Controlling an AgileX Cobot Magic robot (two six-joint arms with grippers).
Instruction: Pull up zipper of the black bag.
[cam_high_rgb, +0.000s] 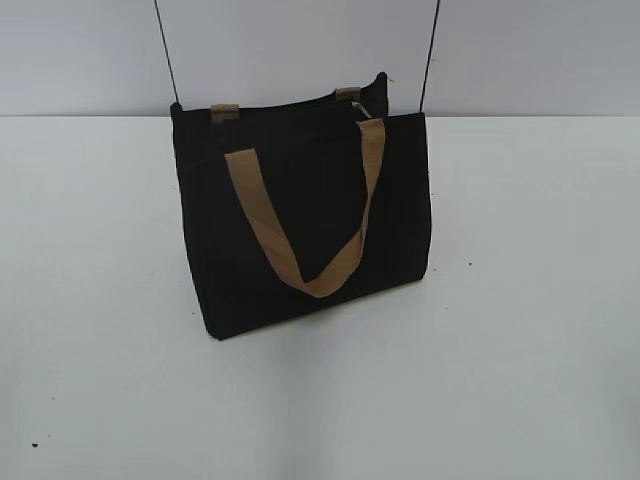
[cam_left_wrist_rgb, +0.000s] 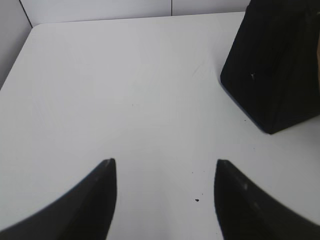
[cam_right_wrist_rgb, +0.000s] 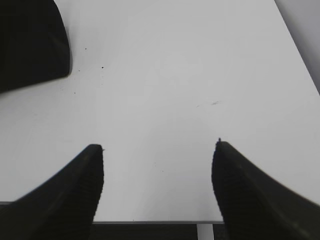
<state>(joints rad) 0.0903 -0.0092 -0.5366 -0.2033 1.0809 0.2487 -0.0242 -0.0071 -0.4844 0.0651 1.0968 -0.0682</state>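
The black bag (cam_high_rgb: 300, 215) stands upright on the white table in the exterior view, with a tan loop handle (cam_high_rgb: 300, 215) hanging down its front. The zipper runs along its top rim (cam_high_rgb: 290, 108); I cannot make out the pull tab. Neither gripper shows in the exterior view. My left gripper (cam_left_wrist_rgb: 165, 162) is open and empty above bare table; the bag's corner (cam_left_wrist_rgb: 275, 70) lies at the upper right of the left wrist view. My right gripper (cam_right_wrist_rgb: 157, 147) is open and empty; the bag's edge (cam_right_wrist_rgb: 30, 45) is at the upper left of the right wrist view.
The white table (cam_high_rgb: 520, 350) spreads around the bag. Two thin dark seams run behind the bag in the pale wall. The table's near edge (cam_right_wrist_rgb: 160, 221) shows under the right gripper. Small dark specks (cam_left_wrist_rgb: 197, 201) lie on the table.
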